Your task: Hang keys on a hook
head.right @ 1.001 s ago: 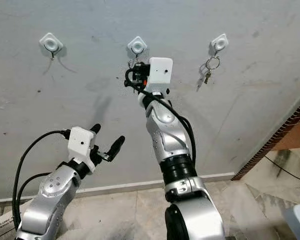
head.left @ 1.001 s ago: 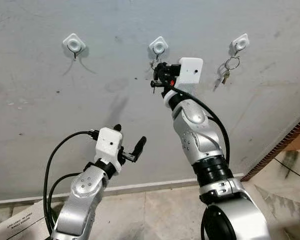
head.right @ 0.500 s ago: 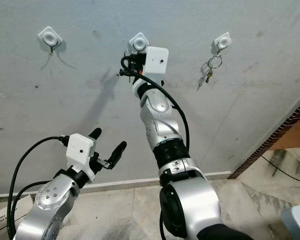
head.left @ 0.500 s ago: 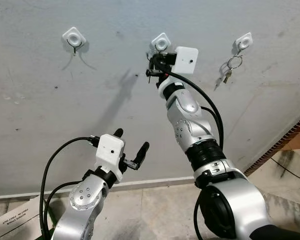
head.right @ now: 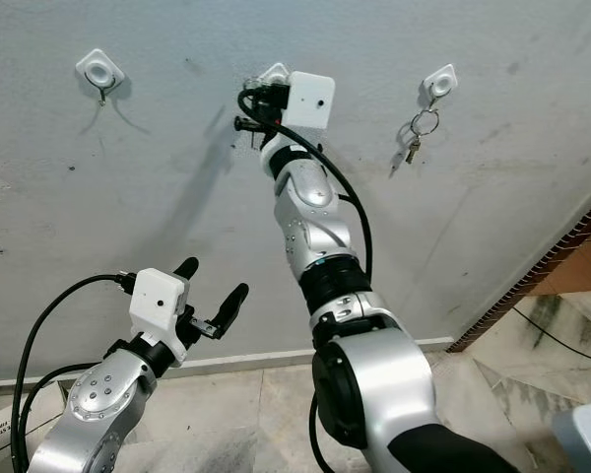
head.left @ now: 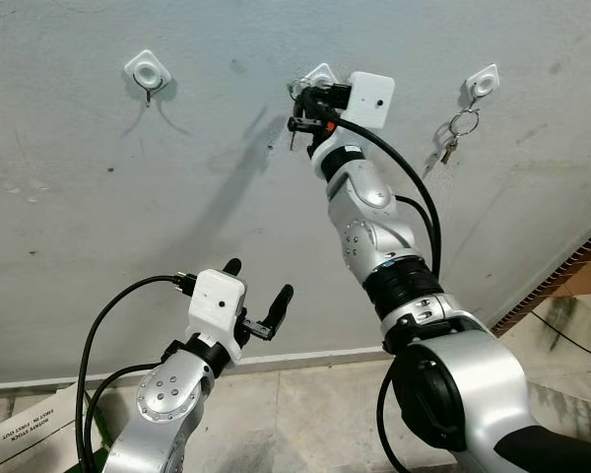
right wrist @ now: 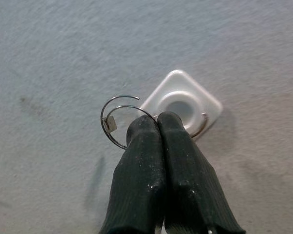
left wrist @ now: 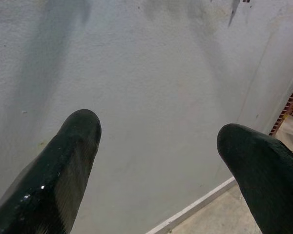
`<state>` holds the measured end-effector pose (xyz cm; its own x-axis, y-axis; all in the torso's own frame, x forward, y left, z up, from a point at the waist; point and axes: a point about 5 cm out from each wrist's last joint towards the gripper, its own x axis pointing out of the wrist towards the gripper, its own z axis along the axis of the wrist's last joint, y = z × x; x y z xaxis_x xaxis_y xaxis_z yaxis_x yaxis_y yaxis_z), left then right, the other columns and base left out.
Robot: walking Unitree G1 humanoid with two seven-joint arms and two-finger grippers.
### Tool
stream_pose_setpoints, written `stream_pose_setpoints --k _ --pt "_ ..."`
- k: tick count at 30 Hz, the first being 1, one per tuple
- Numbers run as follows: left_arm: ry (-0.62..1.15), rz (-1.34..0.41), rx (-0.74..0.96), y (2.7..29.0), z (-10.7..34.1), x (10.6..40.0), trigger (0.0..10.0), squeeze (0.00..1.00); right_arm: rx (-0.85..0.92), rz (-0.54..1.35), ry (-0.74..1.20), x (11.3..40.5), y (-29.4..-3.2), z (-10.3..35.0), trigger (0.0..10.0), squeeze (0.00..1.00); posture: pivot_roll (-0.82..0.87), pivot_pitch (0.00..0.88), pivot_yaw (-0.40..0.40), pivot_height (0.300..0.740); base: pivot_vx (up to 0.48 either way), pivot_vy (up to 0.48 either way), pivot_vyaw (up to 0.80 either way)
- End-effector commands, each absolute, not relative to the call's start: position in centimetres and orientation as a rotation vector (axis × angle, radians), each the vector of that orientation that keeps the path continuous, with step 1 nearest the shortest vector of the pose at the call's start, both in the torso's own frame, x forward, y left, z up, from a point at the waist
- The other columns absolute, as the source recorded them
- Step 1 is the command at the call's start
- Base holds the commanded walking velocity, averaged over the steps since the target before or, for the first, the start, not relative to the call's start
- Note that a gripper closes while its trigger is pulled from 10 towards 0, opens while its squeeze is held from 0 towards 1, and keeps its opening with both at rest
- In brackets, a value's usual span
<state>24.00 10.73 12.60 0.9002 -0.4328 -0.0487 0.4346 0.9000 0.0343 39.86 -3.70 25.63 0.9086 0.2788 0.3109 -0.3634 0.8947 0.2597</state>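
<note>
The right tool (right wrist: pixel 158 127) is raised against the wall, its two black fingers pressed together and pinching the wire key ring (right wrist: pixel 116 122), with the tips right at the middle hook (right wrist: pixel 181 104), a white square pad with a round centre. In the right wrist view the ring loops out to one side of the fingers, and a thin curve of wire shows at the far edge of the pad, so the ring sits touching or just beside the hook; whether it is already caught over the prong cannot be told, since the fingers cover that spot. In the left eye view the keys (head.left: pixel 294 132) seem to dangle just below the right tool (head.left: pixel 303 106), though they are small and dark there. To do this step well, the ring's open loop probably needs to pass over the prong tip and then settle downward until the hook carries the weight, and only then should the fingers part; releasing early risks dropping the keys to the floor. A slow, small motion suits it, since the wire is thin and slips easily. The left tool (left wrist: pixel 161 146) hangs low and idle, fingers spread wide, facing bare wall. Another bunch of keys (head.left: pixel 451 136) already hangs on the right-hand hook (head.left: pixel 483 83), and the left-hand hook (head.left: pixel 147 72) is free.
</note>
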Motion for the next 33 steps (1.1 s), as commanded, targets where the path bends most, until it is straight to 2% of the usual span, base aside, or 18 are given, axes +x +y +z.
stream_pose_setpoints --k 1,18,21,23,33 --pt "0.035 -0.472 0.041 10.4 12.9 23.9 10.0 0.00 0.327 0.336 -0.288 39.8 -4.2 25.7 10.0 0.00 0.22 0.055 -0.078 0.740 0.000 0.000 0.00" --pt "0.035 -0.498 0.045 10.1 13.0 24.2 10.0 0.00 0.305 0.405 -0.244 39.4 -4.6 23.7 10.0 0.00 0.22 0.041 -0.066 0.740 0.000 0.000 0.00" --pt "0.006 -0.505 0.047 10.0 13.4 24.2 10.0 0.00 0.303 0.395 -0.248 39.4 -4.6 24.0 10.0 0.00 0.22 0.038 -0.066 0.740 0.000 0.000 0.00" --pt "-0.105 -0.433 0.057 10.6 15.1 24.7 10.0 0.00 0.294 0.373 -0.243 39.6 -4.7 24.1 10.0 0.00 0.22 0.036 -0.066 0.740 0.000 0.000 0.00" --pt "-0.173 -0.401 0.085 10.7 16.1 25.5 10.0 0.00 0.260 0.342 -0.193 40.0 -5.3 22.9 10.0 0.00 0.22 0.033 -0.068 0.740 0.000 0.000 0.00"
